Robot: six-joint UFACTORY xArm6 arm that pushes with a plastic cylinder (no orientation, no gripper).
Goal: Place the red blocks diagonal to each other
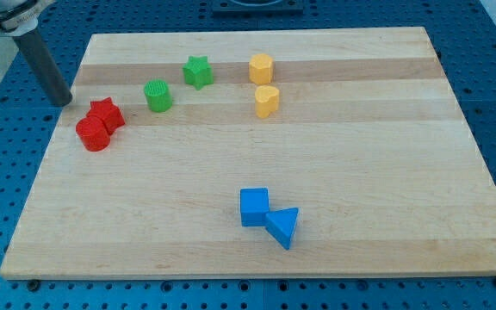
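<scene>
Rod-ended and fingerless, the arm had nothing to clench or release; my tip point(61, 102) stood just off the board's point(360, 172) left edge, near the top-left corner, grasping nothing. It sat just up and to the view's left of the red pair, close to them but apart, with a gap showing.

Two red blocks lay near the left edge, in the upper half of the board. The red star point(106, 114) was touching the red cylinder point(93, 134), the star up and to the right, the cylinder down and to the left, so the pair's long axis ran on a slant from lower left to upper right. The star's points could not be read for any clear heading, and the cylinder stood upright with its round face up.

Two green blocks came next along the top part of the board: a green cylinder point(158, 96) right of the reds, and a green star point(198, 71) farther right and nearer the top edge, the two apart. Two yellow blocks stood near the top middle, a yellow hexagon point(260, 67) above a yellow heart point(267, 101), close but with a small gap. Two blue blocks sat near the bottom edge, around the middle: a blue cube point(254, 207) touching a blue triangle point(283, 226) at its lower right.

No writing or label showed on any block or on the board.
</scene>
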